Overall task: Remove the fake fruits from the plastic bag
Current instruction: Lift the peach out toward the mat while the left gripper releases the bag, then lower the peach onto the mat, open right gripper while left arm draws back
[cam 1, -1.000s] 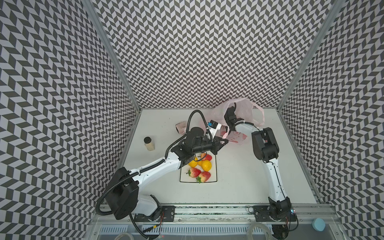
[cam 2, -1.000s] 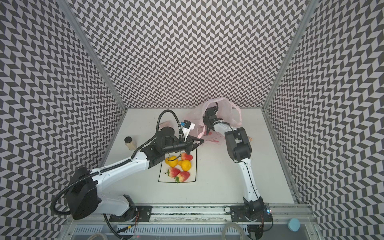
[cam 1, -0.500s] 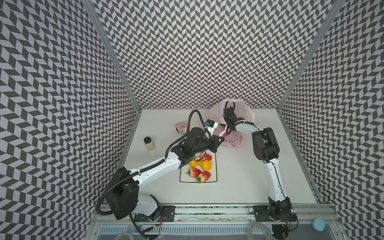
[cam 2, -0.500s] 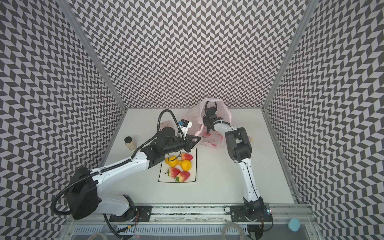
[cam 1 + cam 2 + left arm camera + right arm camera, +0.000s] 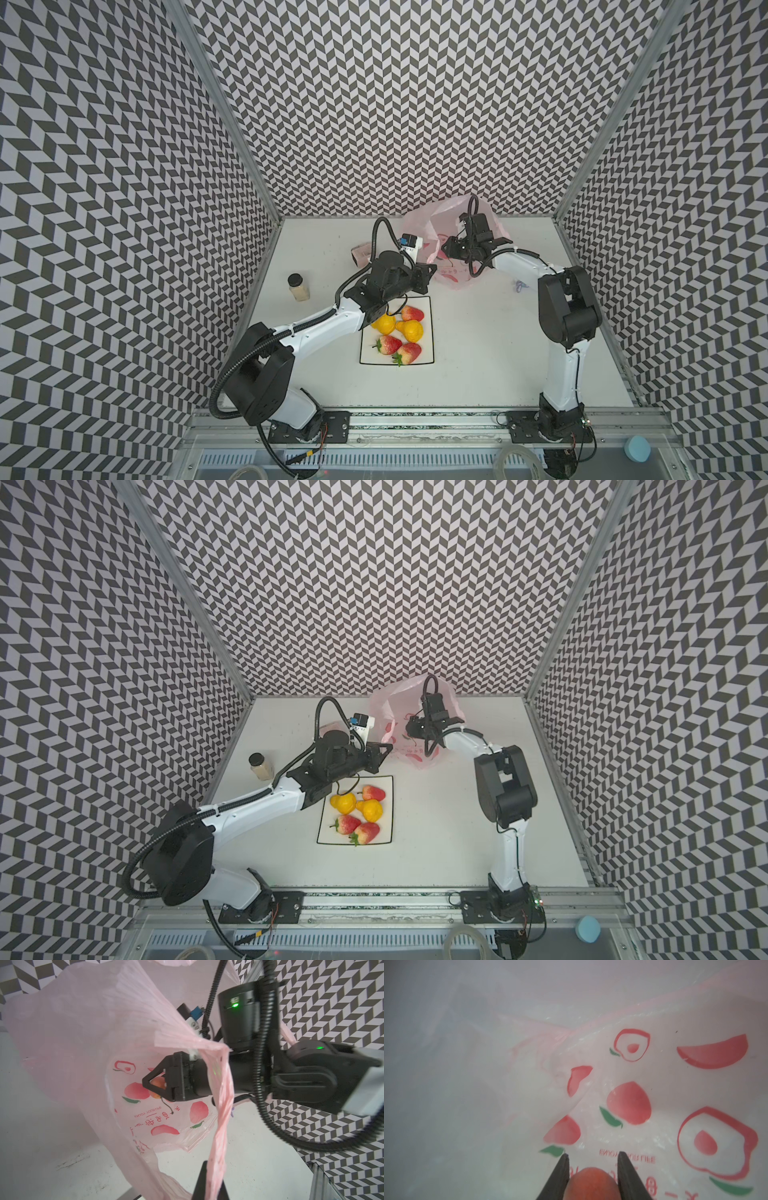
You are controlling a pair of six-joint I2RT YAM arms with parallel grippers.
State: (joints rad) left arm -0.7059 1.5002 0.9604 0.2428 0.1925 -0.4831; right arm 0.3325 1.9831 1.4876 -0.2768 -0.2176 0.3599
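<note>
Table, left claw holds plastic bag upright

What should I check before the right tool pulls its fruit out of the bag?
1. Right tool closed on the small pink fruit: ok.
2. Left tool shut on the plastic bag edge, mouth open: ok.
3. No bag film pinched with the fruit: cannot tell.
4. Handle strip clear of the right arm: cannot tell.
5. Bare space on the plate beside the five fruits: ok.
</note>
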